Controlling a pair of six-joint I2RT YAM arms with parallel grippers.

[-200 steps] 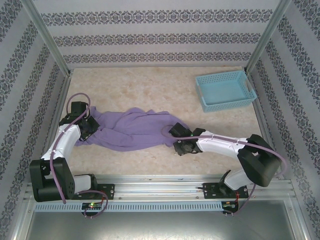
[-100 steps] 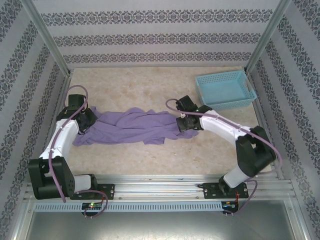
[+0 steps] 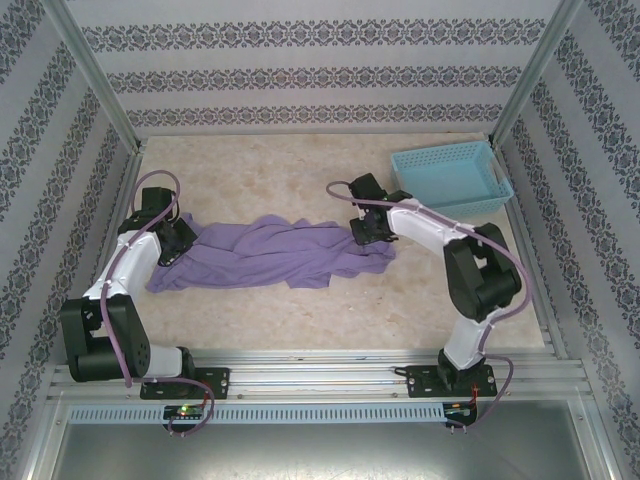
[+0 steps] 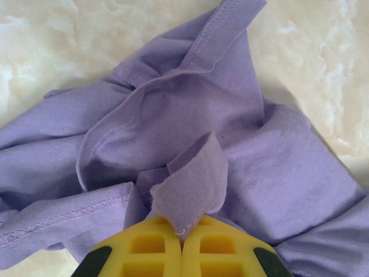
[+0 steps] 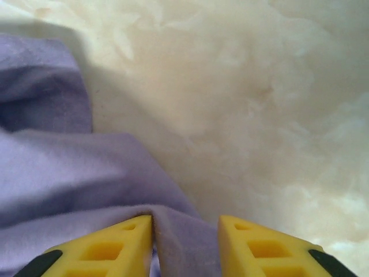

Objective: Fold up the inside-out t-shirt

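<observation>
The inside-out t-shirt [image 3: 270, 250] is a lavender heap stretched left to right across the middle of the table. My left gripper [image 3: 178, 245] sits at its left end. Its yellow jaws are shut on a small flap of the purple fabric [image 4: 190, 184], and the left gripper [image 4: 183, 228] shows seams and folds of the t-shirt [image 4: 173, 115] beyond it. My right gripper [image 3: 366, 236] is over the shirt's right end. The right gripper [image 5: 185, 222] stands open; a ridge of the t-shirt [image 5: 69, 173] lies loosely between its fingers [image 5: 115, 245], with a gap on the right side.
A light blue lattice basket [image 3: 450, 180] stands at the back right, just beyond the right arm. Patterned walls and metal posts enclose the marbled table [image 3: 280, 170]. Bare tabletop lies behind and in front of the shirt.
My right gripper swung from the front of the shirt's right end toward the back, pulling that end along, and its jaws opened. The left gripper shifted slightly back, still clamped.
</observation>
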